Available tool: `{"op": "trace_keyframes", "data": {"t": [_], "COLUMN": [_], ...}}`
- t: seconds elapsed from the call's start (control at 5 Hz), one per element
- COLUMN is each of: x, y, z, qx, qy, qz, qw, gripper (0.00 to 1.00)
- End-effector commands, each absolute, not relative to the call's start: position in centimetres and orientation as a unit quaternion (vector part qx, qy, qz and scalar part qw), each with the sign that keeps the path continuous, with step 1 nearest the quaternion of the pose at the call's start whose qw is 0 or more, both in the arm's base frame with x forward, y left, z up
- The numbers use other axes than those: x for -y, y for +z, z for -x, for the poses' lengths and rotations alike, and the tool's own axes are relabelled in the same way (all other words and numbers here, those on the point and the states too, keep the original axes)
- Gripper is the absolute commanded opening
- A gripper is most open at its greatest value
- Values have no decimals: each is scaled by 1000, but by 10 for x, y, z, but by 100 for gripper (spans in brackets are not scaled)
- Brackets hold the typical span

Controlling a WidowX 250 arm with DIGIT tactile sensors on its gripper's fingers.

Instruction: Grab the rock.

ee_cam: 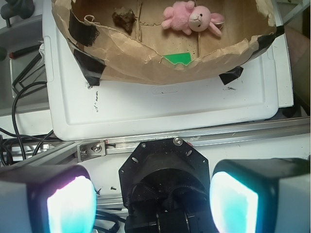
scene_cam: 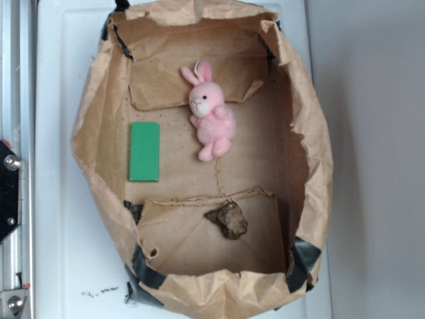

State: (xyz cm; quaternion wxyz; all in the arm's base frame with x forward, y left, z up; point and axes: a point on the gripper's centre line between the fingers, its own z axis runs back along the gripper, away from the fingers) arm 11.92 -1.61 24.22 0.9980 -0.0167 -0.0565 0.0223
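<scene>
Wrist view: end effector [ee_cam: 153,194] spread wide, empty, well apart from rock [ee_cam: 124,18].

pink bunny [scene_cam: 210,114] | green block [scene_cam: 145,151] | paper bag [scene_cam: 317,153]

**Robot lab bench**

Lab-style test setup: white tray [ee_cam: 160,109] bolted beside an aluminium rail [ee_cam: 204,138], loose black cables [ee_cam: 22,104] at the side, a taped paper-bag bin [scene_cam: 312,159] holding assorted props, plain grey surroundings.
</scene>
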Motion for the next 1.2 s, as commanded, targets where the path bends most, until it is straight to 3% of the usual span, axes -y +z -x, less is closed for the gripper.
{"op": "trace_keyframes", "data": {"t": [0.0, 0.2, 0.6, 0.8, 1.0], "x": [16, 2, -5, -8, -21], "y": [242, 240, 212, 198, 180], "z": [-119, -169, -228, -246, -274], "qx": [57, 123, 160, 191, 181], "qy": [22, 21, -63, -137, -130], "qz": [17, 17, 32, 31, 17], "qw": [998, 992, 985, 972, 975], "gripper": [100, 100, 100, 100, 100]}}
